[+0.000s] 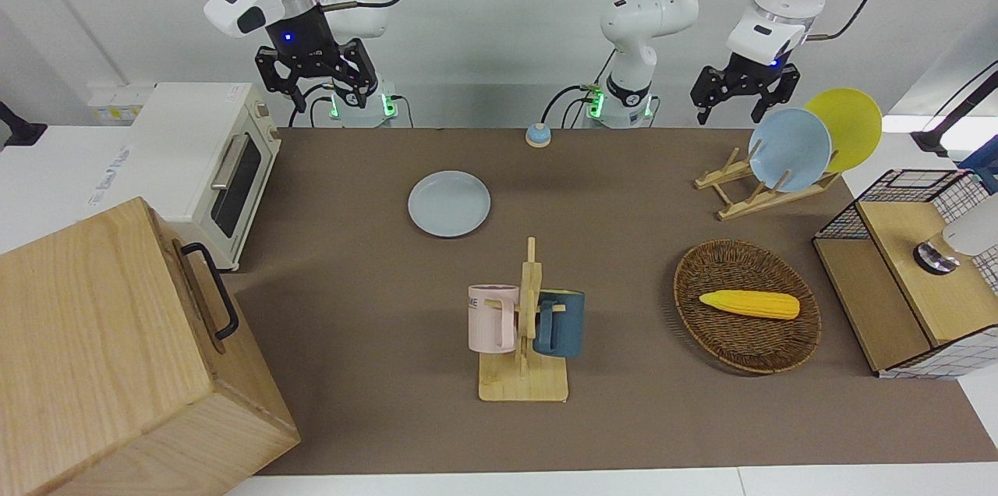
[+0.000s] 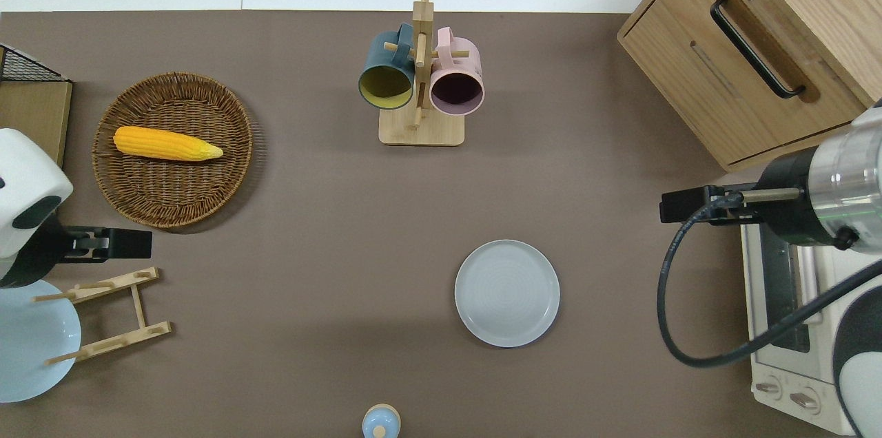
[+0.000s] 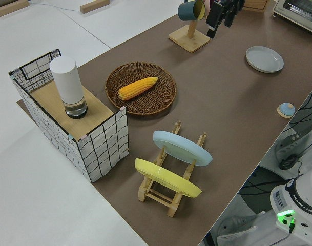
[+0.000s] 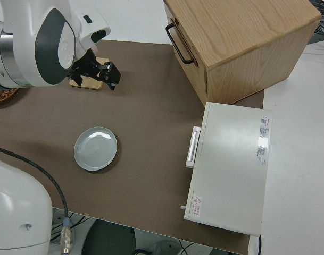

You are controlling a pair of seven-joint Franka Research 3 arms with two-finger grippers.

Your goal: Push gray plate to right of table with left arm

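The left gripper (image 1: 744, 93) has its fingers (image 1: 706, 102) spread with nothing between them. It hangs over the wooden dish rack (image 2: 110, 314) at the left arm's end of the table (image 2: 331, 231), well apart from the gray plate (image 2: 507, 293). That plate lies flat, nearer to the robots than the mug stand (image 2: 420, 80), seemingly nearer the toaster oven (image 1: 204, 157). The right arm is parked

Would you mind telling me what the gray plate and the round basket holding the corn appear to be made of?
The gray plate looks like glazed ceramic or melamine: smooth, evenly pale, with faint concentric rings and a soft sheen. The basket looks like woven wicker or rattan: brown strands in a visible weave, matte, with a braided rim.
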